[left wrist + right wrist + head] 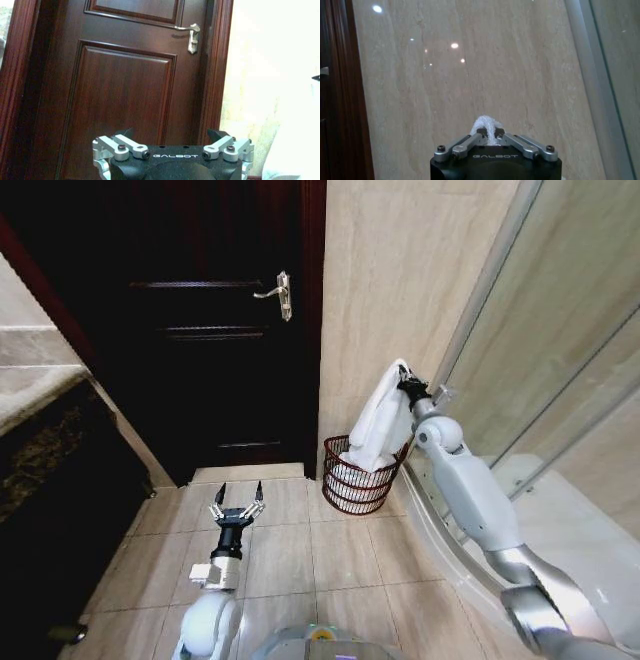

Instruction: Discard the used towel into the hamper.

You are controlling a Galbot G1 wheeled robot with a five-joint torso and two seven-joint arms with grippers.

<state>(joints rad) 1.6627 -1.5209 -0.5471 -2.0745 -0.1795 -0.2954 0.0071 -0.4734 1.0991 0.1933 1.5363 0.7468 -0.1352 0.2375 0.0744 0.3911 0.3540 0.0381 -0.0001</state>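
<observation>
I have the right tool (407, 387) clamped on the top edge of the white towel (380, 425), held up against the beige tiled wall (390, 280) beside the glass shower screen (560, 330). In the right wrist view the fingers (470, 142) are pinched together with a tuft of the cloth sticking up between them. The towel hangs straight down from the grip, and its lower end already sits inside the hamper (345, 490), the dark red wire basket on the floor in the corner, between the dark wooden door (200, 330) and the shower. Most of the cloth is above the rim, draped toward the wall side.

My left tool (237, 505) is low over the floor tiles (300, 560), well apart from the basket, pointing at the door with its fingers spread and nothing in them. It is idle.

I judge this to be the drop stage: the towel is positioned over the basket and partly fed in, but not yet let go. The next move, as I see it, calls for keeping the grip centred over the opening so the cloth piles inside, then opening the fingers. The risk is the upper part folding over the flared rim and sliding out onto the floor.
</observation>
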